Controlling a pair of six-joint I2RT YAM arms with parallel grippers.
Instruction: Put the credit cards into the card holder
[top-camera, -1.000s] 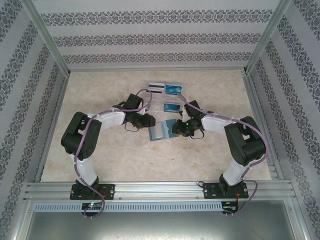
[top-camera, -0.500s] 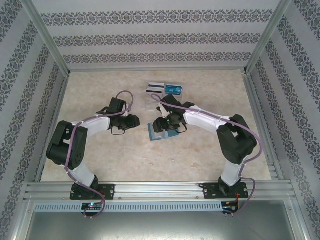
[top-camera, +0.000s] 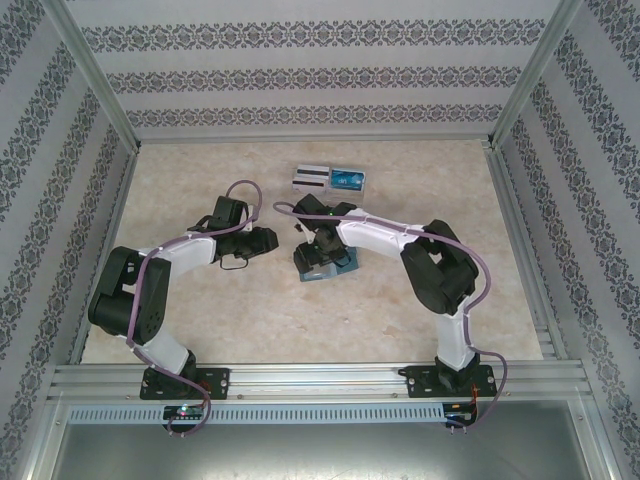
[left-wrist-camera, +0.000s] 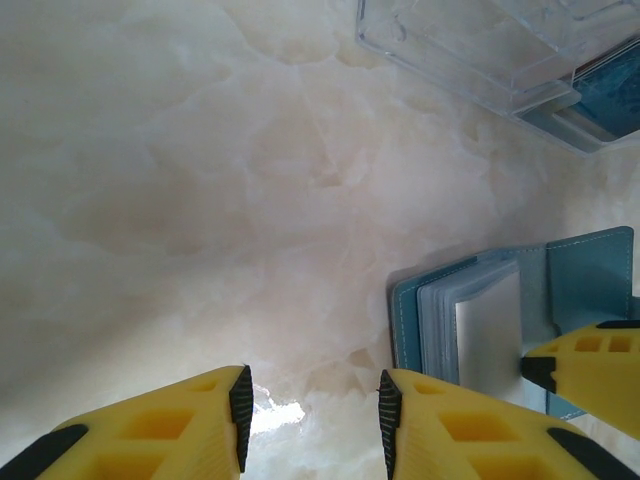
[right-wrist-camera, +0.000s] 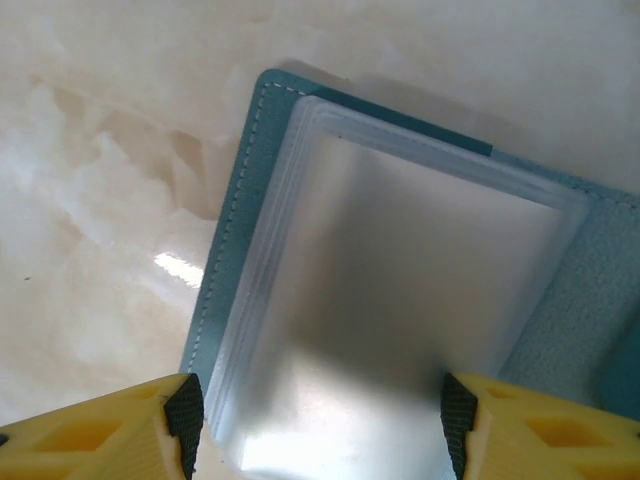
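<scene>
Pale marbled tabletop (top-camera: 200, 320); floral-striped wallpaper walls (top-camera: 300, 70); aluminium frame rails (top-camera: 320, 375).

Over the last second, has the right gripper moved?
Yes. The right gripper swung left. It was over the right part of the wallet and is now over its left part, below the left half of the cards at the back.

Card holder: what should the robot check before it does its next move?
1. Card holder lying open, sleeves facing up: ok.
2. Right hand open over the sleeves: ok.
3. Card in right hand: not ok, nothing held.
4. Left hand open and empty, beside the holder: ok.
5. Credit cards inside the holder: not ok, four lie out beyond it.
6. Top sleeve empty: cannot tell, it looks cloudy.
</scene>
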